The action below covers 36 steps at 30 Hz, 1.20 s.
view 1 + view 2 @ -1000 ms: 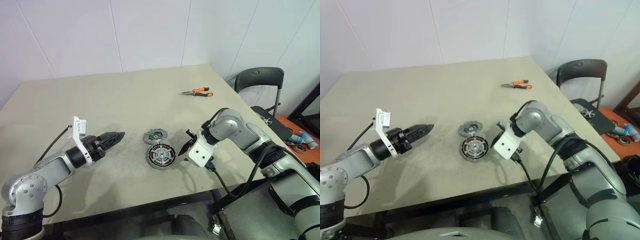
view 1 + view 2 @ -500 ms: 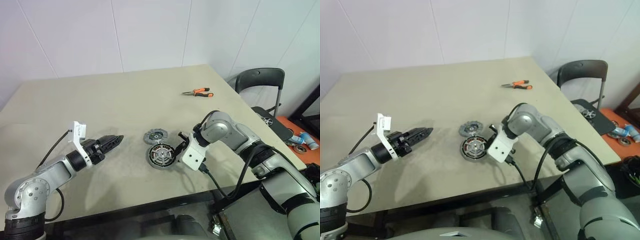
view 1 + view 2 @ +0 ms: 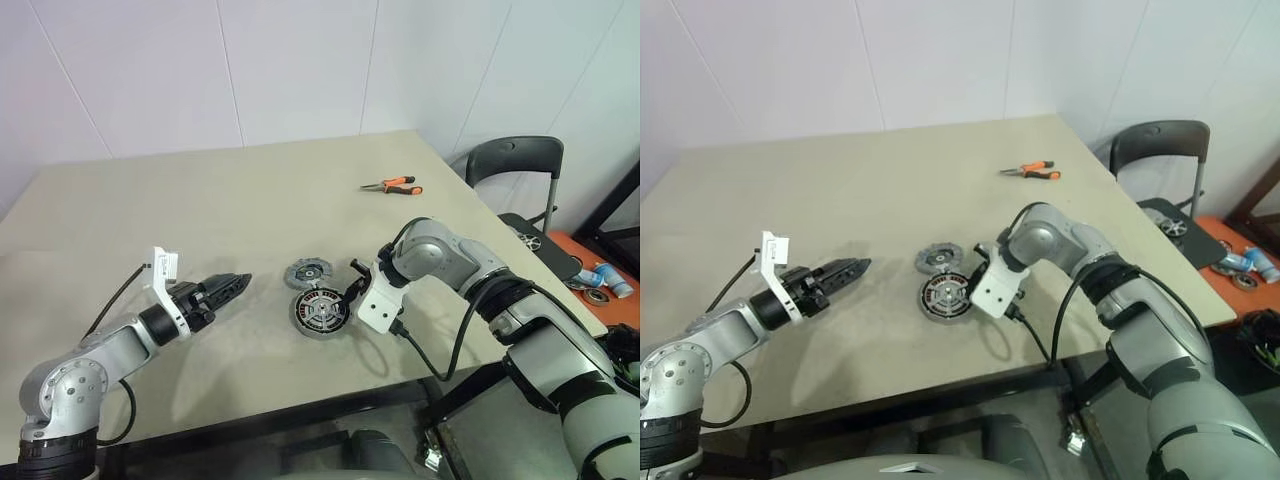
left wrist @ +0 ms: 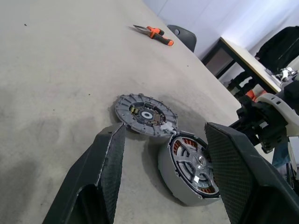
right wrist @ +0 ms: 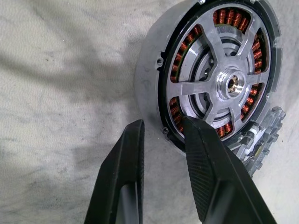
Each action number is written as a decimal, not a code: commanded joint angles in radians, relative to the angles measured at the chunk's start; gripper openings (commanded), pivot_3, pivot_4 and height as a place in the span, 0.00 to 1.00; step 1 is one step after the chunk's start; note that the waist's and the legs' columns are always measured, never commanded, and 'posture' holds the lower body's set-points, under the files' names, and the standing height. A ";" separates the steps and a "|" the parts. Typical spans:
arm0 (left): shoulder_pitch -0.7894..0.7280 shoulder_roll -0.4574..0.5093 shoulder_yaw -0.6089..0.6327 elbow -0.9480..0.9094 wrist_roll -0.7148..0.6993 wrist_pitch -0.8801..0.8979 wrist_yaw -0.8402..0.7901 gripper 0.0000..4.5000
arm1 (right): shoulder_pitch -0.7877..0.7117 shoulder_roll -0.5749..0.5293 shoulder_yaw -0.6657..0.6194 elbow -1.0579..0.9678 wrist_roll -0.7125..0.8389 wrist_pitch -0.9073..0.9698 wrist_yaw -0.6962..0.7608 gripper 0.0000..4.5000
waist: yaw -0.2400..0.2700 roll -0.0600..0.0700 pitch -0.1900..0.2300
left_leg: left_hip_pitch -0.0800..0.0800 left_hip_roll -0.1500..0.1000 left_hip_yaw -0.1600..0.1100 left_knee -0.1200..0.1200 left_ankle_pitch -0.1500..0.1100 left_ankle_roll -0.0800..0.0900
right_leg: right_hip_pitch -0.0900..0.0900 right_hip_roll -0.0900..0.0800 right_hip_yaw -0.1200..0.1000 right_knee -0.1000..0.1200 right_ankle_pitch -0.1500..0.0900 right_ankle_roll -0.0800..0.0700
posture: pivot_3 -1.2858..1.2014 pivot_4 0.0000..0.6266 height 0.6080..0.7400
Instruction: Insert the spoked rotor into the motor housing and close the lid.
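1. The table (image 3: pixel 150 210) carries every part.
2. The left gripper (image 3: pixel 238 283), fingers half open and empty, hovers well left of the parts.
3. The right gripper (image 5: pixel 161 135), fingers narrowly apart, straddles the motor housing (image 3: pixel 321 312) rim.
4. The spoked rotor (image 5: pixel 219 84) sits inside the housing.
5. The lid (image 3: pixel 309 270) lies touching the housing's far edge.
6. Orange-handled pliers (image 3: pixel 396 185) lie well apart.

The motor housing (image 3: pixel 321 312) is sitting on the table (image 3: pixel 200 210), near the front edge. The spoked rotor (image 5: pixel 223 83) is lying inside the housing. The lid (image 3: pixel 309 271) is lying flat at 11 o'clock from the housing, touching its far rim. The pliers (image 3: pixel 394 185) are lying well apart, at 1 o'clock. The right gripper (image 3: pixel 352 291) is sitting just beside the housing at 3 o'clock. The left gripper (image 3: pixel 232 285) is hovering at 9 o'clock. A chair (image 3: pixel 515 165) is standing past the table's right edge.
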 commanded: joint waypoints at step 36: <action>-0.023 -0.050 -0.076 0.171 0.188 -0.157 -0.200 0.64 | -0.063 0.004 0.115 -0.312 0.315 1.129 0.275 0.04 | -0.002 0.002 0.001 | 0.001 0.002 0.000 0.000 0.000 0.000 | 0.000 0.003 -0.002 0.000 0.000 0.000 | 0.52 0.00 1.00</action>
